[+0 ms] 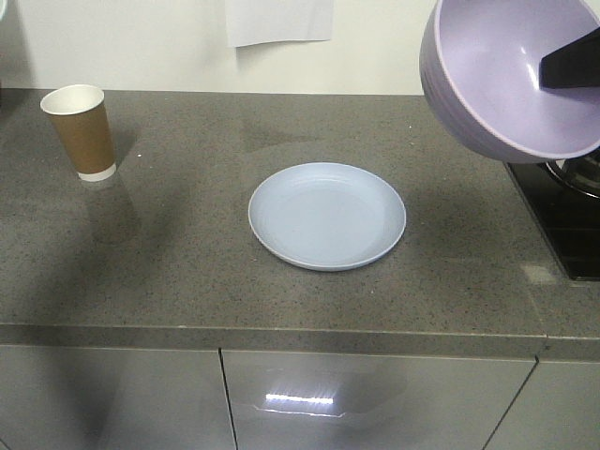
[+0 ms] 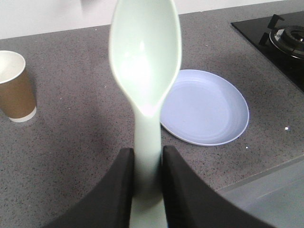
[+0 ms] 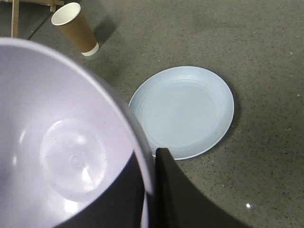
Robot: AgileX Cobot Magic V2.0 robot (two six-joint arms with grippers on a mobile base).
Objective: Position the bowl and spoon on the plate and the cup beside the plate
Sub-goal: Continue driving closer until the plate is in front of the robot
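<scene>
The bowl (image 1: pixel 487 66), cropped at 2 o'clock, hangs rim-pinched in the right gripper (image 3: pixel 148 175); the left gripper (image 2: pixel 146 159) clamps the spoon (image 2: pixel 145 61), scoop pointing 12 o'clock.

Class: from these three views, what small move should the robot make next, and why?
Probably the right gripper should carry the bowl over the plate and lower it. The plate lies bare, the bowl hangs tilted up at the right, and the spoon, pinched in the left gripper, can follow.
</scene>
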